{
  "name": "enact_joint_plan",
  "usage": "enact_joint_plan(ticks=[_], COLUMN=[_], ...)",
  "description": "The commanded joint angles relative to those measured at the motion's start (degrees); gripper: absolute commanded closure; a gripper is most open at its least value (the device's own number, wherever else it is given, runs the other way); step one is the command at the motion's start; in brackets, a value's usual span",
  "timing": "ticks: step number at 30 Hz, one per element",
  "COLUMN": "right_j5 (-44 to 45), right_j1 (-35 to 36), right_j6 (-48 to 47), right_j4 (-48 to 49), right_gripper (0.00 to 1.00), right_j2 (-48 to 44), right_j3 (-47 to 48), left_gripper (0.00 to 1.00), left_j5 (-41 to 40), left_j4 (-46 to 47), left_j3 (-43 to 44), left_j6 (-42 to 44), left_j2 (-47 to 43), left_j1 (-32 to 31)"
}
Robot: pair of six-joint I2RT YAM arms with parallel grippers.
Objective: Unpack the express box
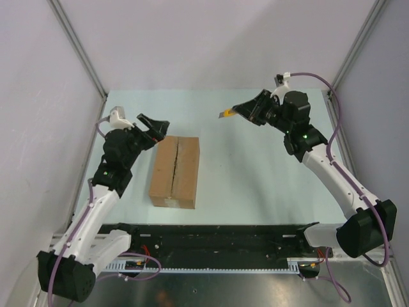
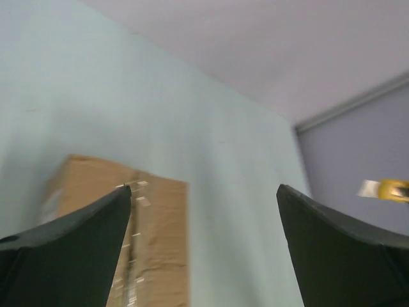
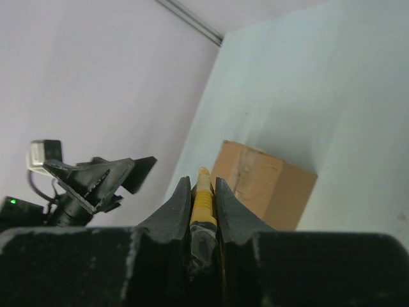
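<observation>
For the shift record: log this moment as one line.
express box: flaps closed, on table | right gripper: shut on utility knife, in air | left gripper: open, empty, by box

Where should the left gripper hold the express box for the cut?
Probably its far left corner, coming down from the left: the express box lies flat with flaps shut, the centre seam must stay clear for the utility knife, and the open left gripper hovers near it.
</observation>
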Motion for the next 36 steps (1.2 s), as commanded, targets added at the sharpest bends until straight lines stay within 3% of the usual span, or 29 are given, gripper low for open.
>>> enact_joint_plan(ticks=[1, 6, 11, 13, 27, 32, 36], right_j5=[4.2, 6.3, 8.0, 8.4, 12.1, 13.9, 15.8], right_j1=[2.1, 4.7, 6.5, 6.7, 7.9, 8.8, 10.0], right_j6=[-6.9, -8.1, -8.4, -8.5, -8.7, -9.7, -10.3], right_j4=[-5.8, -7.5, -8.0, -8.6, -9.3, -9.8, -10.2], right_gripper=[1.00, 1.00, 1.00, 1.00, 1.00, 1.00, 1.00], right_j2=[-1.0, 0.5, 1.1, 1.3, 0.4, 0.0, 0.3], right_j3=[2.4, 2.4, 2.4, 2.4, 1.6, 1.2, 1.1], left_gripper=[0.00, 0.00, 0.00, 0.00, 0.06, 0.07, 0.05], left_j5=[-10.6, -4.3, -4.3, -0.7, 22.5, 26.6, 25.6], left_j4=[-26.6, -34.8, -36.4, -36.2, -28.4, -20.3, -19.5], left_j3=[3.5, 0.6, -2.4, -2.3, -2.5, -0.5, 2.7], left_j6=[13.4, 11.9, 10.0, 10.3, 2.8, 1.0, 5.6], left_j2=[-1.2, 2.7, 4.0, 3.8, 14.3, 17.1, 19.6], left_j1=[0.2, 0.4, 1.3, 1.6, 1.9, 1.9, 2.2])
